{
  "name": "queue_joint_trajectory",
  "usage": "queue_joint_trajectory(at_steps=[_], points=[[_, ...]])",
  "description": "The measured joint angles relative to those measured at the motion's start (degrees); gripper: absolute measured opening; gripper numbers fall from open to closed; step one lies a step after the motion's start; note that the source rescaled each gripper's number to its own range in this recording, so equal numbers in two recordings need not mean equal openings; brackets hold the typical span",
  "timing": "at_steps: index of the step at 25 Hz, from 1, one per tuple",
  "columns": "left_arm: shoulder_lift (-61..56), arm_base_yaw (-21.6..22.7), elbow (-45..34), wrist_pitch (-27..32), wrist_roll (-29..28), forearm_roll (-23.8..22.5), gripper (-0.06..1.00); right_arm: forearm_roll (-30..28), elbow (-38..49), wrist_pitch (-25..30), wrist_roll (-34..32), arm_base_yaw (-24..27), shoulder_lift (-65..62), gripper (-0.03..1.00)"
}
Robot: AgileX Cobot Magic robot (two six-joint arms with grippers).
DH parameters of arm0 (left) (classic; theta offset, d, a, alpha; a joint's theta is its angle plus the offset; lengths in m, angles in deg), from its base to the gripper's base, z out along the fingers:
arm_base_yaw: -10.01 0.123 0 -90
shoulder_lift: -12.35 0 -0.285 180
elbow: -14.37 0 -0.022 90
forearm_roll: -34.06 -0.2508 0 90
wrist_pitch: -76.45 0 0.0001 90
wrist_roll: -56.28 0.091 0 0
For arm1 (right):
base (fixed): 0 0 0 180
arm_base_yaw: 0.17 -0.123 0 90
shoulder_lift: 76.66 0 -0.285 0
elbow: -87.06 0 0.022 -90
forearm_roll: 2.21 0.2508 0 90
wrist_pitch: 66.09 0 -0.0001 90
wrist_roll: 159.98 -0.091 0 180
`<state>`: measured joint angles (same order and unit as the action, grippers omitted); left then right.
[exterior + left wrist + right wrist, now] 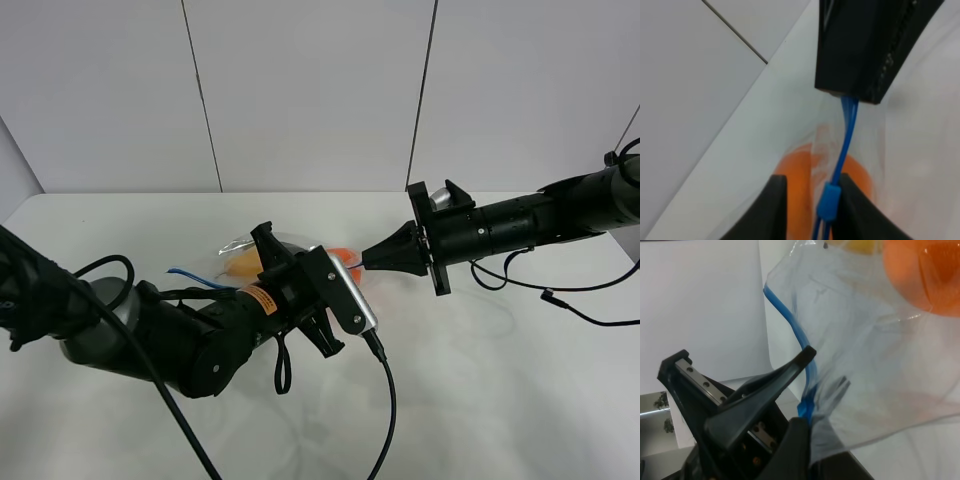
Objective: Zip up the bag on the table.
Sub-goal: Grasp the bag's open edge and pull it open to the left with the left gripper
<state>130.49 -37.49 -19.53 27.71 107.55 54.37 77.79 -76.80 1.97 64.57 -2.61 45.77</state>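
Note:
The clear crinkly bag lies mid-table, with a yellow pear and an orange inside. My left gripper reaches over it. In the left wrist view its jaws stand close around the blue zipper slider, with the orange behind. My right gripper comes in from the right, shut on the blue zipper strip at the bag's end. In the right wrist view its fingers pinch the strip and the bag's clear corner.
The left arm's cable trails over the table toward the front edge. The right arm's cables hang low at the right. A white panelled wall stands behind the table.

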Motion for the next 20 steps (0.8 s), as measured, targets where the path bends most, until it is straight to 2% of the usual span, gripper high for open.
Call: queue_joint_trajectory(at_steps=[6, 14, 20], points=[[-0.31, 0.00, 0.00, 0.34, 0.00, -0.14, 0.30, 0.00, 0.00, 0.00, 0.00, 0.00, 0.00, 0.00], [-0.57, 0.00, -0.06, 0.86, 0.00, -4.05, 0.30, 0.00, 0.00, 0.00, 0.00, 0.00, 0.00, 0.00], [-0.57, 0.00, -2.09, 0.86, 0.00, -4.49, 0.29, -0.05, 0.00, -0.05, 0.00, 0.00, 0.00, 0.00]])
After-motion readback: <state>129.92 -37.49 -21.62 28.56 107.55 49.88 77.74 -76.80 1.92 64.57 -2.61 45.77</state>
